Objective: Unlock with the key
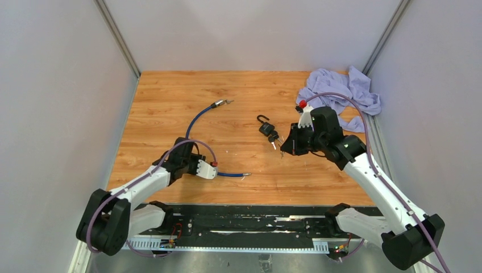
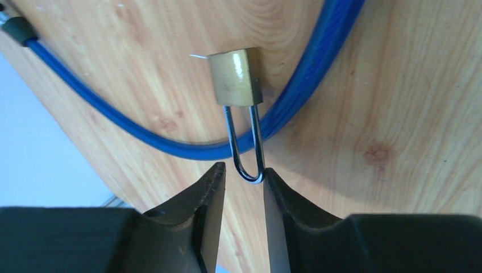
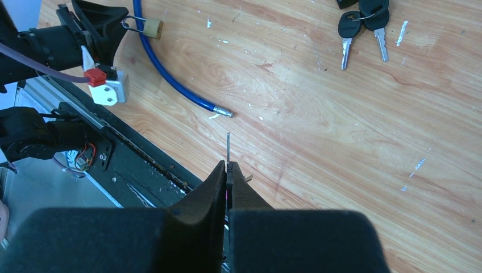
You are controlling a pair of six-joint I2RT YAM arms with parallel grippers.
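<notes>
While right hand (image 3: 227,166) clenches a key (image 3: 228,145), left hand (image 2: 244,169) straddles, unclenched, the padlock (image 2: 235,78) shackle crossing blue cable (image 2: 318,62).

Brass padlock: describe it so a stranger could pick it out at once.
On the wooden table, look near the front left, where the left arm's tool hovers over the blue cable. The brass padlock lies there, its steel loop crossing the cable between the tool's fingers. It is small and gold-coloured, unlike the black padlock with keys mid-table.
</notes>
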